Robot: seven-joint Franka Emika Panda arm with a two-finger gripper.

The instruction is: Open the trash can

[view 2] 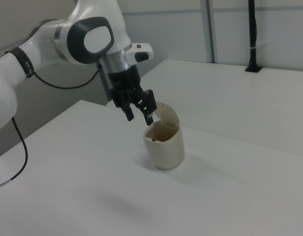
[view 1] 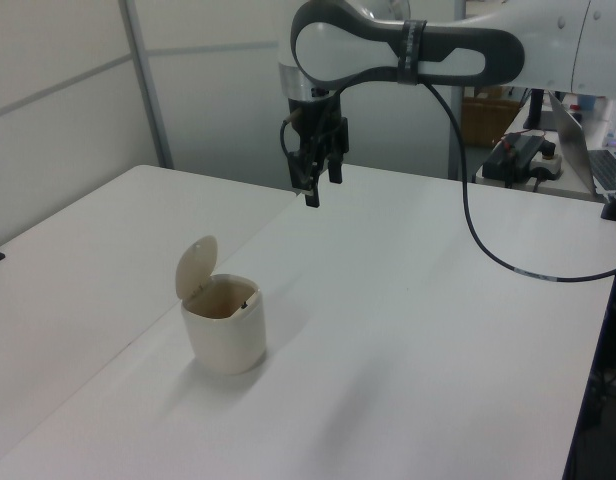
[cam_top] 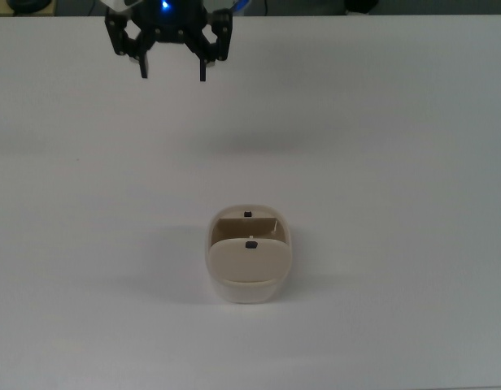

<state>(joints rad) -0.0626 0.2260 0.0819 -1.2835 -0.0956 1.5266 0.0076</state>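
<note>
We see the counter [cam_top: 397,162] broad and white, bare around the work. Over it the arm [view 1: 408,45] reaches in from the left view's right, a dark cable [view 1: 488,250] hanging off it in a loop that falls towards the counter well to the side of the can.

The can [view 1: 225,325] stands upright near the middle of the counter, in the lower centre of the top view. Its lid [view 1: 195,268] is tipped up on its hinge, standing nearly upright on the left view's left side of the rim, so the mouth lies open and we look into the brown inside. In the top view a small black knob [cam_top: 251,244] shows on the raised lid, and a second dark spot sits at the far edge of the rim.

The gripper [cam_top: 174,71] hangs in the air well apart from the can, near the upper edge of the top view, fingers [cam_top: 143,69] spread wide with nothing between them.

We judge the opening done and the step in hand to be the retreat. To do it well, we would keep the gripper high and away from the lid, since a brush against that thin upright flap could drop it shut or tip the light can. We would also watch that the cable does not sweep across the can.
</note>
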